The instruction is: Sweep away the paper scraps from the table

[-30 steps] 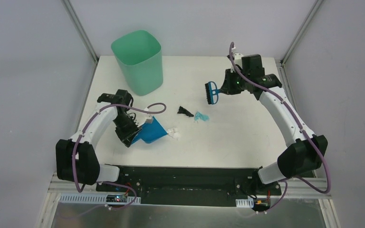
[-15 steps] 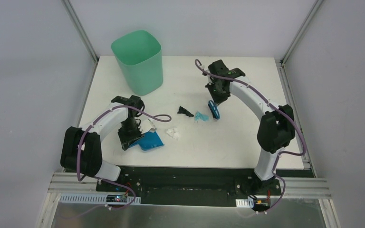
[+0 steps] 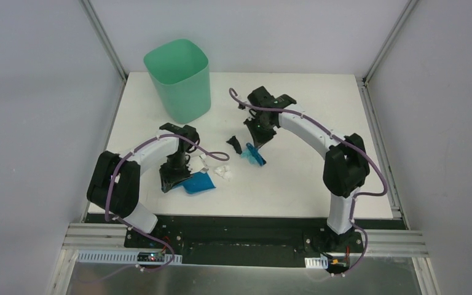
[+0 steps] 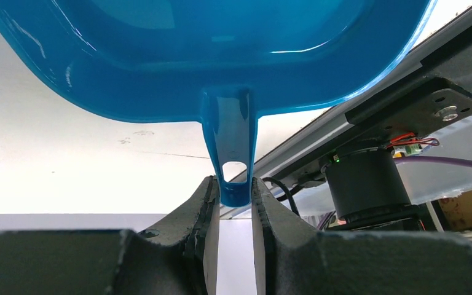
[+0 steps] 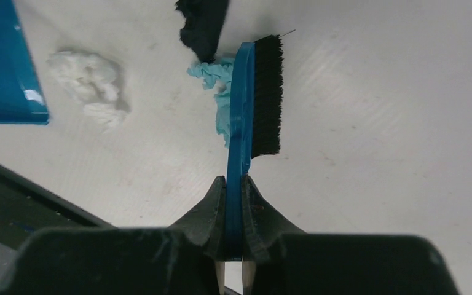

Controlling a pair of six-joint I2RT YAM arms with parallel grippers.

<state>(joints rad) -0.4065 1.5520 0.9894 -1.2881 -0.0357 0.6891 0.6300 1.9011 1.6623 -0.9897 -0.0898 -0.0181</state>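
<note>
Bin (image 3: 178, 86): mint-green plastic, upright at the far left of the worktop (image 3: 295, 178). Inside seen from above only as green wall. Contents not tellable.

Dustpan (image 3: 198, 183): blue plastic, lying near the front left of the worktop, well apart from the bin. Tip of its handle clenched between the left fingers (image 4: 204, 206). Pan interior looks empty as far as shown.

Hand brush (image 5: 241, 104): blue back, black bristles. Handle pinched tight between the right fingers (image 5: 214, 206). Head down at the worktop near its middle, set on edge.

Paper scraps: those in view all lying on the worktop, outside both containers.
- White wad (image 5: 89, 80): just beside the dustpan's open edge.
- Light blue scrap (image 5: 212, 77): touching the brush's blue back, on the side away from the bristles.
- Black scrap (image 5: 201, 21): just past the brush tip, hard against the light blue scrap.
</note>
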